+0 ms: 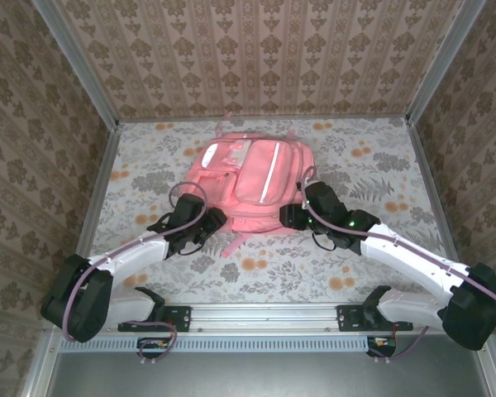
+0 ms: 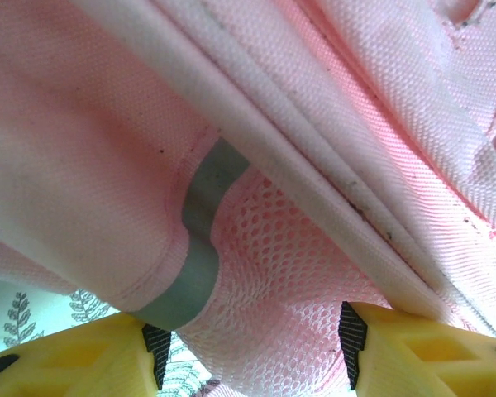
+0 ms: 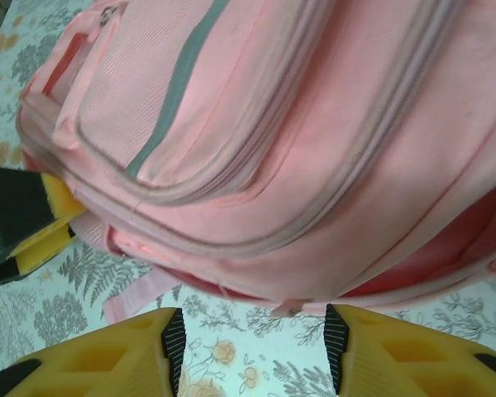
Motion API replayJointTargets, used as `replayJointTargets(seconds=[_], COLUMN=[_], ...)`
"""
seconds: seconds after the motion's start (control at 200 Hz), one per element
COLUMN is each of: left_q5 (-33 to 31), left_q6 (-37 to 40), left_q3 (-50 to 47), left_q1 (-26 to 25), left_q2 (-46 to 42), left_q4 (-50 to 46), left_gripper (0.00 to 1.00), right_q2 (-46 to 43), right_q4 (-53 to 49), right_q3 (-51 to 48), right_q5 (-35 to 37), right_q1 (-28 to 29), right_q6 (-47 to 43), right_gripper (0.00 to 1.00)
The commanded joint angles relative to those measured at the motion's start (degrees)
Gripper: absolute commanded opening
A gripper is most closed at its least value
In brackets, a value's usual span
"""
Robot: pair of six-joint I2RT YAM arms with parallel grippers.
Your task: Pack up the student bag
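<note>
The student bag [image 1: 248,182], a pink backpack with a pale stripe, lies flat in the middle of the table. My left gripper [image 1: 213,222] is at its near left corner. In the left wrist view the bag's pink mesh pocket [image 2: 273,273] and grey stripe [image 2: 200,248] bulge between the fingers, and the left gripper [image 2: 252,343] is part open around that fabric. My right gripper [image 1: 288,217] is at the near right corner. In the right wrist view the right gripper [image 3: 255,343] stands open, with a small zip pull [image 3: 291,308] just ahead of it. The bag's zip [image 3: 446,265] gapes there, darker pink inside.
A floral tablecloth [image 1: 380,165] covers the table, with free room on both sides of the bag. A loose pink strap [image 1: 231,246] trails towards the near edge. Patterned walls [image 1: 264,58] close in three sides. A metal rail [image 1: 264,314] runs along the front.
</note>
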Motion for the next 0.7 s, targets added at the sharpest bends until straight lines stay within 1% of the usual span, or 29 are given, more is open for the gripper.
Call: replayJointTargets(seconds=[0.0,0.14,0.19,0.24,0.305,0.36,0.42,0.47,0.575,0.61,0.64,0.695], left_q5=[-3.9,-4.3,-4.6,-4.8,-5.6,-6.2,-6.7,-6.7,-7.5,-7.8,-8.1,-8.8], left_q6=[-4.0,-4.6,-4.6,-4.5,-4.2,-3.7,-3.8,-3.8,-3.9,-3.9,-3.4,-2.9], left_q3=[-1.7,-1.8,-1.4,-1.1,-0.6,-0.4,-0.1,0.4,2.2,2.9,3.6,4.9], left_q1=[-1.2,-1.4,-1.4,-1.3,-1.5,-1.5,-1.5,-1.5,-1.6,-1.6,-1.7,-1.8], left_q2=[-0.9,1.3,2.5,3.6,5.0,6.1,7.2,7.5,6.0,5.2,4.3,3.0], left_q4=[-1.9,0.9,1.4,2.5,3.4,4.3,5.0,5.1,2.2,1.1,-0.1,-2.3], left_gripper=[0.60,0.58,0.56,0.54,0.53,0.50,0.43,0.31,0.11,0.07,0.06,0.05], right_q2=[-0.8,0.5,1.4,2.6,4.3,5.6,6.6,7.2,8.7,9.3,10.0,11.6], right_q4=[4.8,10.5,12.1,12.8,12.8,13.0,13.8,14.7,16.0,16.6,17.0,17.5], right_q3=[-2.1,-4.1,-4.4,-4.1,-3.3,-2.7,-2.6,-2.7,-2.6,-2.6,-2.5,-2.1], right_q5=[4.7,8.5,9.0,9.3,10.0,10.0,9.8,9.9,9.6,9.4,9.2,8.7], right_q1=[4.3,9.8,11.1,12.4,13.9,14.7,15.3,15.9,17.1,17.5,18.0,18.6], right_q6=[-0.3,-2.6,-2.9,-3.4,-3.9,-3.8,-3.5,-3.5,-4.0,-4.3,-4.7,-5.6], right_gripper=[0.51,0.49,0.46,0.46,0.47,0.47,0.47,0.47,0.45,0.45,0.45,0.40])
